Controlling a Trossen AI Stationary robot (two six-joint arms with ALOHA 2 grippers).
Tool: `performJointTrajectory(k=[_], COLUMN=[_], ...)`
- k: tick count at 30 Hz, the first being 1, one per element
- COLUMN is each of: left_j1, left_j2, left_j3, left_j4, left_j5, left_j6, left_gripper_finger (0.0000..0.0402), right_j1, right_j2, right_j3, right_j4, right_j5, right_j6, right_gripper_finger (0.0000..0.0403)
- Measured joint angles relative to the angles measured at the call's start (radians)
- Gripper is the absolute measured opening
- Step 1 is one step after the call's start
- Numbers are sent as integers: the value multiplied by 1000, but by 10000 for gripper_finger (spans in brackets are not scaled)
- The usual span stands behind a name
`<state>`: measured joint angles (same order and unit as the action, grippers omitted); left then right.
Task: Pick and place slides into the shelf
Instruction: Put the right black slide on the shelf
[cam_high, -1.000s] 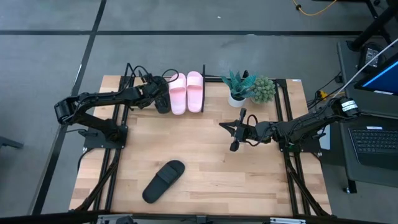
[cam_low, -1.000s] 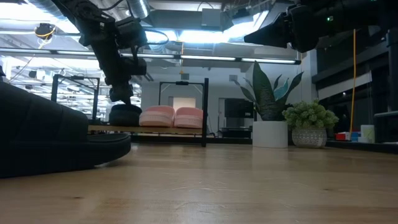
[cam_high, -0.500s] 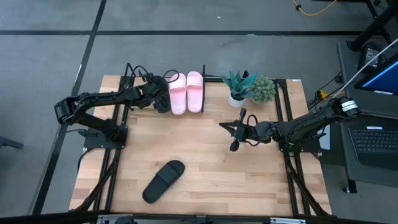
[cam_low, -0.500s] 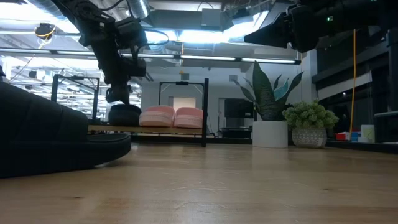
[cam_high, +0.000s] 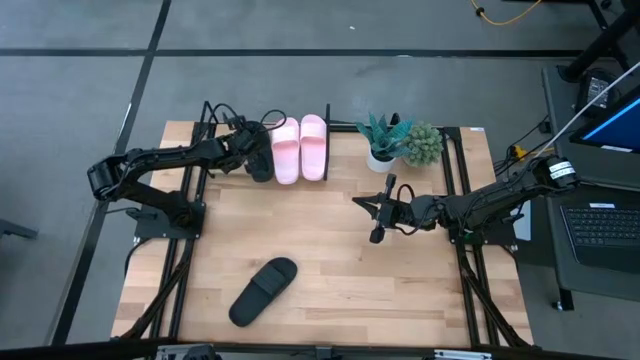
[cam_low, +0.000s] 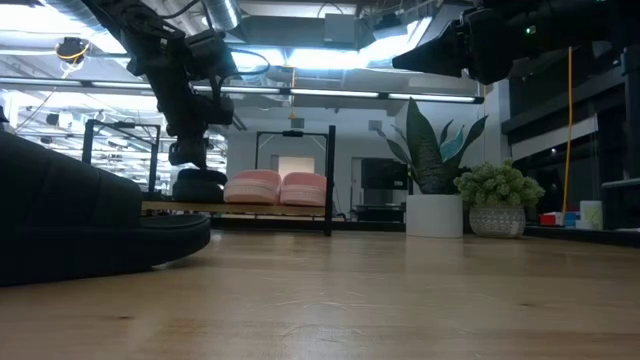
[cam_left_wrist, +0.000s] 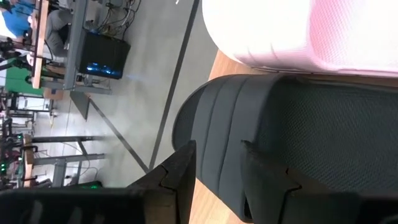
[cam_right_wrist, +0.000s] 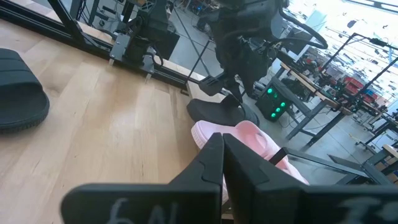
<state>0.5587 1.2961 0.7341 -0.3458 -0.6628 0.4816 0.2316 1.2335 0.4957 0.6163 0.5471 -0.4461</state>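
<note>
Two light pink slides lie side by side on the shelf at the table's far edge. A black slide sits just left of them on the shelf's wooden base. My left gripper reaches in from the left and is shut on it. A second black slide lies flat on the table near the front edge, close up in the low view. My right gripper hovers shut above the table's middle right, holding nothing. My left gripper pinches the black slide's rim near one rounded end, between its two fingers. The fingers come slanting down from the table's left. The slide sits below the fingers, its underside on the shelf's base, next to the pink slides.
A potted spiky plant and a round green bush stand at the far edge, right of the shelf. Black rails run along both table sides. Bare wood lies between the shelf and the loose black slide.
My left gripper has rolled a little about its own pointing line above the shelf, staying in place. The black slide in it has turned slightly with it. My right arm has kept still.
</note>
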Motion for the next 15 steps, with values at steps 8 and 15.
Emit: performJointTrajectory(k=[8,15], left_j1=[-16,-48], left_j2=[0,-1], left_j3=[0,0], left_j4=[0,-1], left_j5=[19,-45], left_j6=[0,19], left_gripper_finger=[114,114], right_j1=[0,0], right_j2=[0,0], right_j3=[0,0], right_j4=[0,-1], right_j5=[0,0], right_j6=[0,0], right_gripper_finger=[12,12])
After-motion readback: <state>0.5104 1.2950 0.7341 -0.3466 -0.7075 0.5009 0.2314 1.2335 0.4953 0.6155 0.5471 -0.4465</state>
